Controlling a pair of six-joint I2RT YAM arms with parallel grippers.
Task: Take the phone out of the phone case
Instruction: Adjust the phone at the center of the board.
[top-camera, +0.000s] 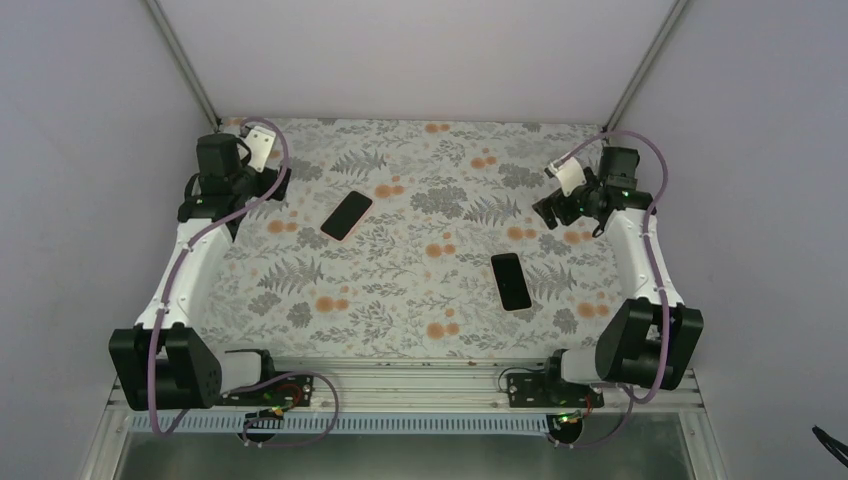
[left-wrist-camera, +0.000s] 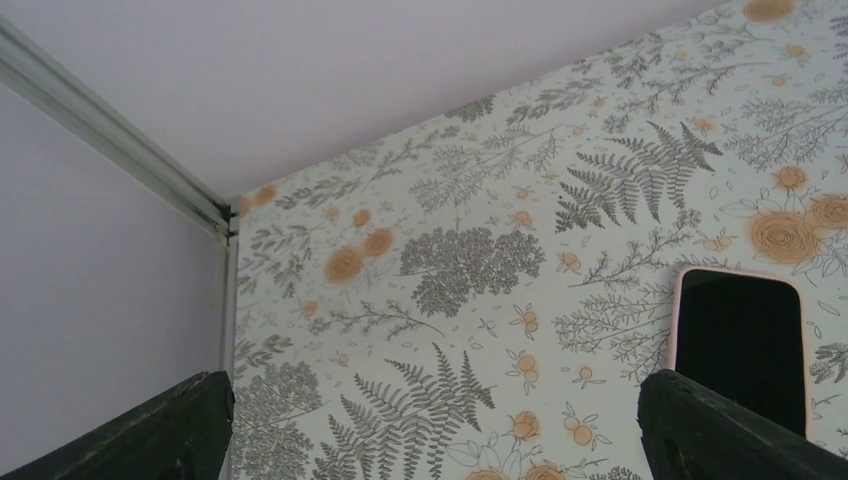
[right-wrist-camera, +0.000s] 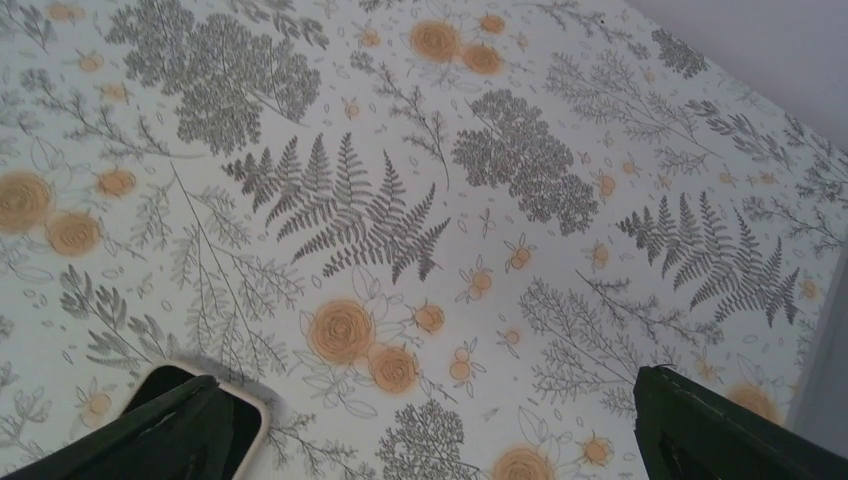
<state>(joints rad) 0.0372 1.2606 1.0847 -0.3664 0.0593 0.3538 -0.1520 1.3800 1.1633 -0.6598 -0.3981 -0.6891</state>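
Note:
A black phone (top-camera: 346, 215) lies face up left of the table's middle. In the left wrist view its dark screen (left-wrist-camera: 740, 340) sits inside a thin pink phone case rim (left-wrist-camera: 679, 300). My left gripper (top-camera: 268, 188) hovers at the far left, left of that phone, open and empty, and it also shows in the left wrist view (left-wrist-camera: 435, 435). A second black phone (top-camera: 511, 281) lies right of centre; the right wrist view shows one corner (right-wrist-camera: 245, 425) with a pale rim. My right gripper (top-camera: 552, 212) hovers above and beyond it, open and empty, also in its wrist view (right-wrist-camera: 430, 435).
The table carries a floral cloth (top-camera: 420, 300). Grey walls close in the back and both sides, with metal corner posts (top-camera: 185, 60). The arm bases stand on a rail (top-camera: 420, 385) at the near edge.

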